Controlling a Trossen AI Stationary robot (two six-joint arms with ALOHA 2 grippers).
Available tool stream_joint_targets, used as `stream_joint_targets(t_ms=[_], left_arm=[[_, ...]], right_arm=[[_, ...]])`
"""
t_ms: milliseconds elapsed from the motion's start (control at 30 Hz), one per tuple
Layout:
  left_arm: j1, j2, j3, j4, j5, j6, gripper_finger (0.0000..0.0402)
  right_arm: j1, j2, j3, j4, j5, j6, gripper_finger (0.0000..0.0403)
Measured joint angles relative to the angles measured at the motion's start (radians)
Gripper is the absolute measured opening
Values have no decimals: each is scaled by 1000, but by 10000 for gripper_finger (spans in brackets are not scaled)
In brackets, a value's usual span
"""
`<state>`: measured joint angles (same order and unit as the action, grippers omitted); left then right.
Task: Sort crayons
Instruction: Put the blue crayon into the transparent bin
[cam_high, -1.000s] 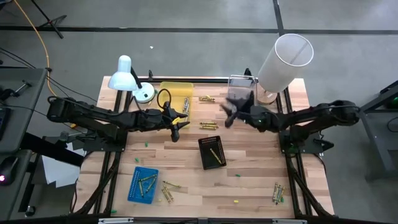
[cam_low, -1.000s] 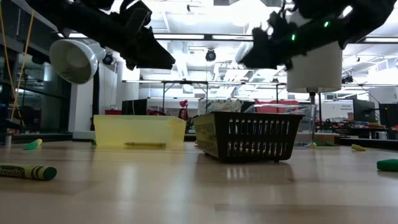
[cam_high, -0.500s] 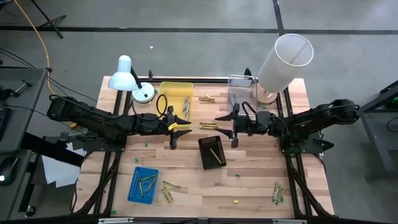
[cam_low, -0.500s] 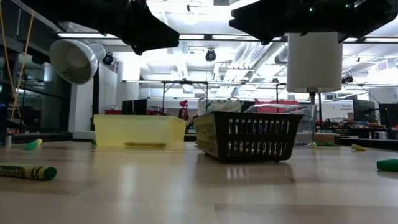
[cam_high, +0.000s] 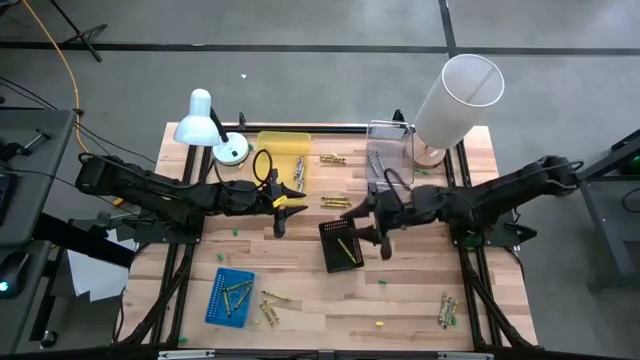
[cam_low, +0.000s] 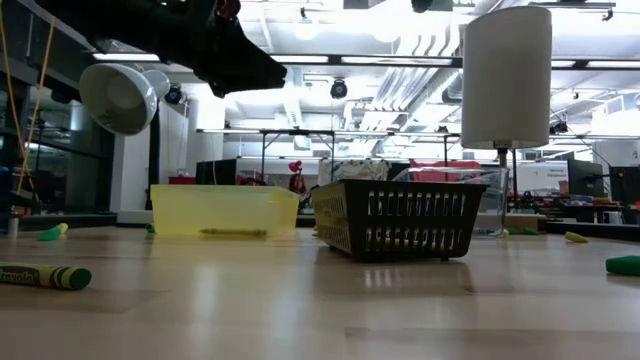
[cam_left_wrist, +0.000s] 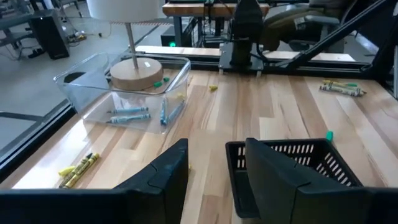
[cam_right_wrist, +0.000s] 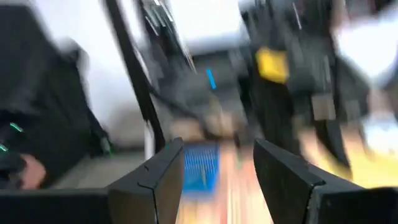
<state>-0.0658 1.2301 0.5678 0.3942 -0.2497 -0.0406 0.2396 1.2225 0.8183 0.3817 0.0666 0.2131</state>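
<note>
Right gripper (cam_high: 372, 228) swung from the clear bin (cam_high: 390, 150) to above the black basket (cam_high: 340, 245); fingers apart, empty. Left gripper (cam_high: 283, 205) moved slightly, apart. No crayon (cam_high: 336, 202) grasped yet.

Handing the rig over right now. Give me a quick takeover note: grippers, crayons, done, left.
Left gripper: open, empty, hanging above the table beside the yellow plastic tray.
Right gripper: open, empty, by the black mesh basket.
Crayons: some in the blue tray, one yellow in the black mesh basket, some in the yellow plastic tray, greyish ones in the clear plastic bin.
Left: loose crayons mid-table, more near the far edge, by the blue tray and at the near right corner.
</note>
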Motion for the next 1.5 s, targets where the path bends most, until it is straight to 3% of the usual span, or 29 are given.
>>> stream_joint_targets(t_ms=[100, 200, 300, 400, 600, 733, 900, 967, 1167, 1500], left_arm=[[0, 0, 0, -2, 0, 0, 145], [0, 0, 0, -3, 0, -9, 145], [0, 0, 0, -2, 0, -28, 145], [0, 0, 0, -7, 0, -56, 145], [-1, 0, 0, -11, 3, -71, 145], [0, 0, 0, -10, 3, -70, 145], [0, 0, 0, -9, 3, -43, 145], [0, 0, 0, -9, 3, -36, 145], [0, 0, 0, -8, 3, -35, 145], [0, 0, 0, -10, 4, -44, 145]], right_arm=[[76, 37, 183, -531, 120, 206, 185], [167, 100, 344, -990, 144, 525, 185], [289, 163, 421, -1271, 141, 836, 185], [422, 215, 427, -1397, 133, 1121, 185], [610, 304, 328, -1423, -43, 1673, 185], [660, 359, 254, -1386, -120, 1850, 185], [660, 404, 149, -1256, -381, 1877, 185], [660, 415, 121, -1215, -432, 1877, 185], [659, 419, 59, -1128, -397, 1884, 185], [671, 419, 3, -1023, -431, 1934, 154]])
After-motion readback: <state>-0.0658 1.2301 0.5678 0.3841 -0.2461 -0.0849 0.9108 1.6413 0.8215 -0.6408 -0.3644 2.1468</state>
